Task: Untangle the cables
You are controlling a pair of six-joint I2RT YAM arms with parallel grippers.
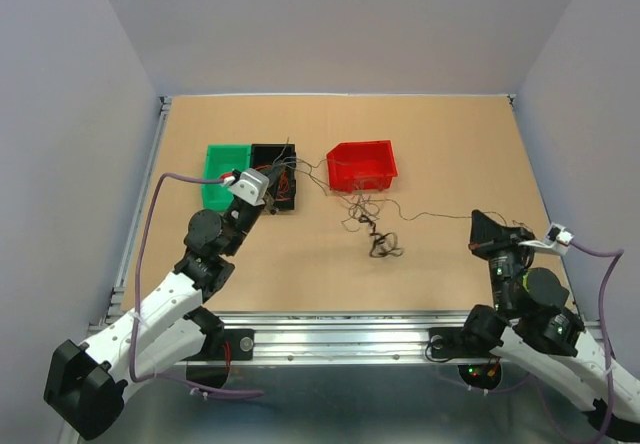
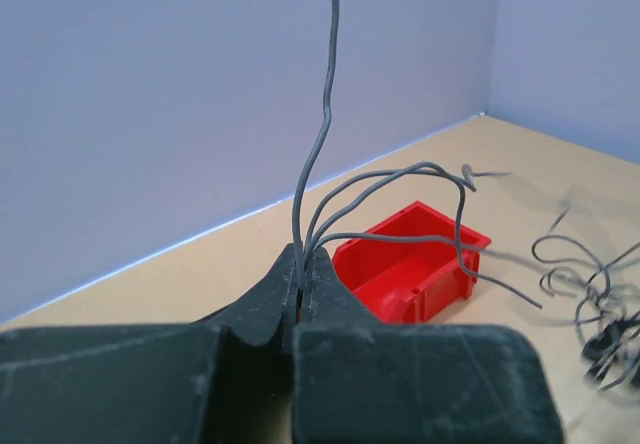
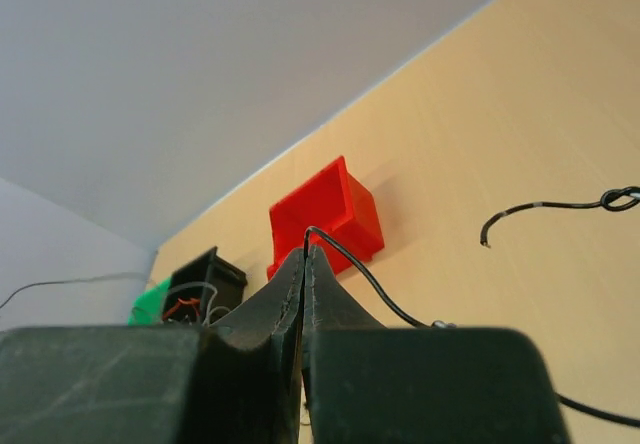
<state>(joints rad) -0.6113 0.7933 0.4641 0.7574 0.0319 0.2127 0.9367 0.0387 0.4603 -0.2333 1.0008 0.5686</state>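
The main risk here is tightening the knot rather than loosening it: the left gripper [image 2: 300, 282] is clamped on a whole bunch of grey strands at once, while the right gripper [image 3: 304, 262] is pinched shut on a single thin black wire, so, as I judge it, pulling the two apart could draw the knot harder; that one wire is so fine that it could also slip out from between the closed jaws; strands trailing past the red bin [image 1: 362, 165] and into the black bin [image 1: 275, 159] might catch a rim and drag a bin across the table [image 1: 450, 144]. The cables [image 1: 376, 232] lie at the centre of the top view, just below the red bin, as a small dark clump with loose curls around it; one hairline strand runs right to the right gripper; others lead left toward the black bin, where some orange wire shows; in the left wrist view the held strands fan upward and to the right, one rising almost upright to the top of the frame.
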